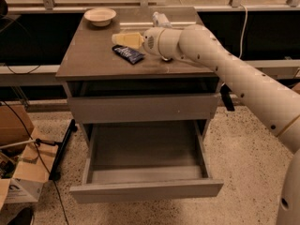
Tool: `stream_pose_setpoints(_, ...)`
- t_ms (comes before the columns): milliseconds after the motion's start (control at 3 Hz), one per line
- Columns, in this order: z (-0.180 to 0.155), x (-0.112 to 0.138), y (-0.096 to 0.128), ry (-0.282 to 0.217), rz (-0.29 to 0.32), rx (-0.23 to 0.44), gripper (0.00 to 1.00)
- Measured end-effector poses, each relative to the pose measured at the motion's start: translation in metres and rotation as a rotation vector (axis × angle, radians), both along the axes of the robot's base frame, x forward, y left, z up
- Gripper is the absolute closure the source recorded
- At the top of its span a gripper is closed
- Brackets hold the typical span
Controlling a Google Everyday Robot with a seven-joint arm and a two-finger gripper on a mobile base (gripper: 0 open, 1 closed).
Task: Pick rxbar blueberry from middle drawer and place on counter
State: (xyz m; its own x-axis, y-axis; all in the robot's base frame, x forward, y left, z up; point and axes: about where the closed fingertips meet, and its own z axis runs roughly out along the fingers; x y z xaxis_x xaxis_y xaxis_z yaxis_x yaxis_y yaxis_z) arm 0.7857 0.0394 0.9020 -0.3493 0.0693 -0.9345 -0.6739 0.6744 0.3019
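Observation:
The rxbar blueberry (pixel 128 54), a dark flat bar with pale lettering, lies flat on the counter (pixel 93 55), left of its middle. My gripper (pixel 125 39) hovers just above and behind the bar. Its yellowish fingers point left, look open and hold nothing. My white arm (pixel 220 64) reaches in from the right across the counter. The middle drawer (pixel 145 172) is pulled out below, and its bare bottom holds nothing. A closed drawer front (pixel 143 108) sits above it.
A pale bowl (pixel 100 16) stands at the counter's back left. Cardboard boxes (pixel 21 177) and cables lie on the floor to the left. A black stand leg (pixel 63 146) leans near the cabinet. A railing and a glass wall run behind.

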Motion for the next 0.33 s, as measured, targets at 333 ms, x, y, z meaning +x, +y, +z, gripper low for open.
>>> stream_pose_setpoints(333, 0.0, 0.0, 0.0, 0.0, 0.0, 0.0, 0.0)
